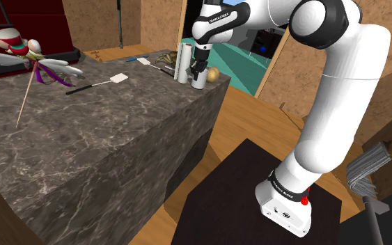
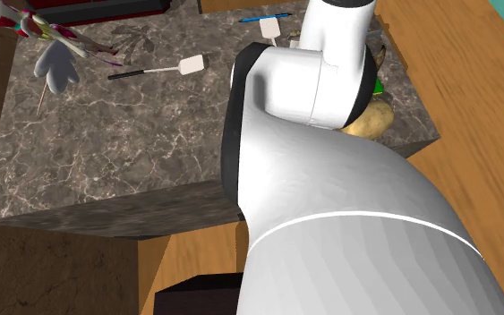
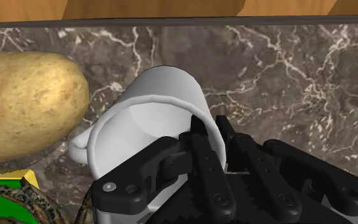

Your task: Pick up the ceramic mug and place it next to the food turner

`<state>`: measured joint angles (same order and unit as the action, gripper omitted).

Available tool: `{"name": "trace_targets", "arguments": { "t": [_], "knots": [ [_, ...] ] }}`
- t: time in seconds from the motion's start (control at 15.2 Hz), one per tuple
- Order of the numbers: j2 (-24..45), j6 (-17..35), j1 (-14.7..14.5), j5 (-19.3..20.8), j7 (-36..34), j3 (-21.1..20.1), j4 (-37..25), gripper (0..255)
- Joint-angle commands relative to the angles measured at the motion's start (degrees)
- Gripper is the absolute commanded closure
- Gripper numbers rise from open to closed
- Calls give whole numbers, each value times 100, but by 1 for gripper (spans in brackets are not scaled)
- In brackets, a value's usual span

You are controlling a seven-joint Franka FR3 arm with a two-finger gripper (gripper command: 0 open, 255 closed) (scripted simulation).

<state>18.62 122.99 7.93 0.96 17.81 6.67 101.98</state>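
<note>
On the wrist view I see the gripper (image 3: 213, 130) covering part of the rim of the white mug (image 3: 165, 108), the potato (image 3: 25, 102) runs off the edge, and my arm (image 2: 330, 206) blocks half of it in the second exterior view.

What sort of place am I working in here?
Most likely a home kitchen: a dark marbled counter carrying a food turner and a potato, plus a white mug with the tool shut on its wall.
</note>
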Motion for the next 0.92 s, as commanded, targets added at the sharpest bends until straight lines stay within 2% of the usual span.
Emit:
{"name": "trace_targets", "arguments": {
  "t": [0.0,0.86],
  "knots": [
    [0,1,0,0,0,0,-1,255],
    [-304,-894,-10,25,16,11,-593,255]
  ]
}}
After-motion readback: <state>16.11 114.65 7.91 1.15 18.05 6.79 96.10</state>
